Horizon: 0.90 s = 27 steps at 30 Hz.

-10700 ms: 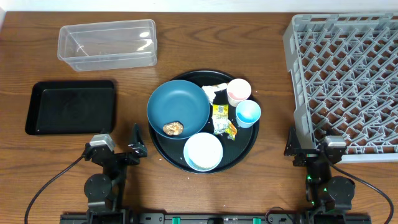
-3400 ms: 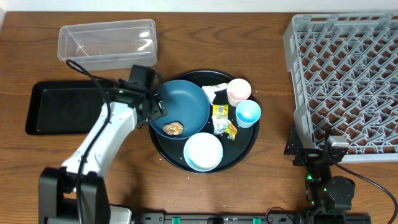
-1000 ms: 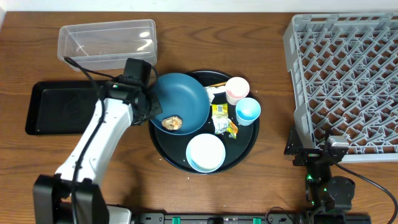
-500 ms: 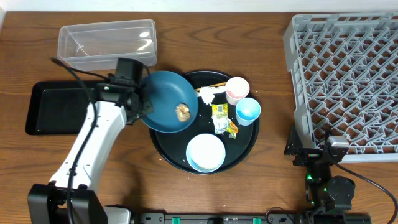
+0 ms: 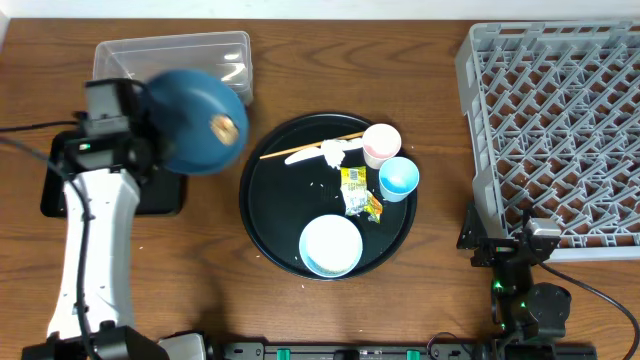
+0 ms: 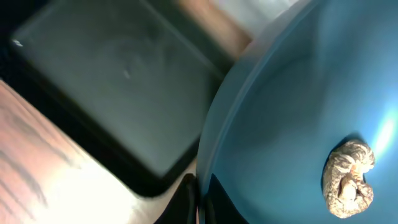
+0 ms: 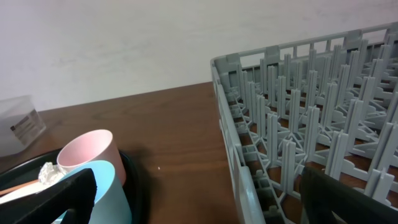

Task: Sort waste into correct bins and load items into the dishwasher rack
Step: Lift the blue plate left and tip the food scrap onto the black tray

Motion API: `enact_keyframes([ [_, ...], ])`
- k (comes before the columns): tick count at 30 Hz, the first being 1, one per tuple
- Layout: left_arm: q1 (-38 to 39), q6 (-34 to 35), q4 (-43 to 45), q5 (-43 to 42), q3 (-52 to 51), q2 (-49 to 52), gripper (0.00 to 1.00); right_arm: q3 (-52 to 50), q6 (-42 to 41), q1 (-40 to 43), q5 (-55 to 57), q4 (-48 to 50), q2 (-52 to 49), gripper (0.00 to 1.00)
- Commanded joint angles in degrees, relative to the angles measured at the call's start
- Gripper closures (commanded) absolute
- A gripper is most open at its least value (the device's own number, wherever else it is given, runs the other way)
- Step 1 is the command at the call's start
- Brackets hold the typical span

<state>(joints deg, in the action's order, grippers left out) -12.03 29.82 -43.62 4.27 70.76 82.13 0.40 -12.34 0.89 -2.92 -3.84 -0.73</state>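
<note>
My left gripper (image 6: 200,202) is shut on the rim of the dark-blue bowl (image 5: 192,120), which hangs tilted above the gap between the clear tub (image 5: 170,55) and the black tray (image 5: 165,195). A brown food lump (image 5: 227,128) lies inside the bowl. In the left wrist view the lump (image 6: 348,177) rests on the blue inner wall and the black tray (image 6: 112,93) lies below. The white bowl (image 5: 331,244), pink cup (image 5: 382,146), light-blue cup (image 5: 398,180), yellow-green wrapper (image 5: 356,190) and white tissue (image 5: 335,152) sit on the round black tray (image 5: 275,200). My right gripper (image 7: 205,205) is open and holds nothing.
The grey dishwasher rack (image 5: 560,120) fills the right side, and its near wall (image 7: 249,155) stands straight ahead of my right gripper. A thin wooden stick (image 5: 300,150) lies across the round tray. The left arm (image 5: 90,230) covers much of the black tray.
The left arm lifted the dark-blue bowl off the round tray and carried it left and away, over the bins. The lump slid across the bowl. The right arm stayed still.
</note>
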Motion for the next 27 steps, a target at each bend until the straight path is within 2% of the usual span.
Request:
enact_keyframes([
  [1,-3.52,0.87,1.99,-0.33,1.42,-0.7,0.94,-0.09,0.83,-0.7,0.55,-0.24,0.02,0.01],
  [10,-15.26,0.37,5.79,8.11,1.42,-0.68,0.94,-0.09,0.83,-0.68,0.55,-0.24,0.02,0.01],
  [13,-18.25,-2.25,5.92,13.22,1.42,-0.68,0.94,-0.09,0.83,-0.7,0.55,-0.24,0.02,0.01],
  [18,-19.78,-11.58,8.31,22.91,1.4,-0.57,0.94,-0.09,0.83,-0.7,0.55,-0.24,0.02,0.01],
  [27,-19.76,-18.05,8.46,26.56,1.36,0.76,0.94,-0.09,0.83,-0.7,0.55,-0.24,0.02,0.01],
])
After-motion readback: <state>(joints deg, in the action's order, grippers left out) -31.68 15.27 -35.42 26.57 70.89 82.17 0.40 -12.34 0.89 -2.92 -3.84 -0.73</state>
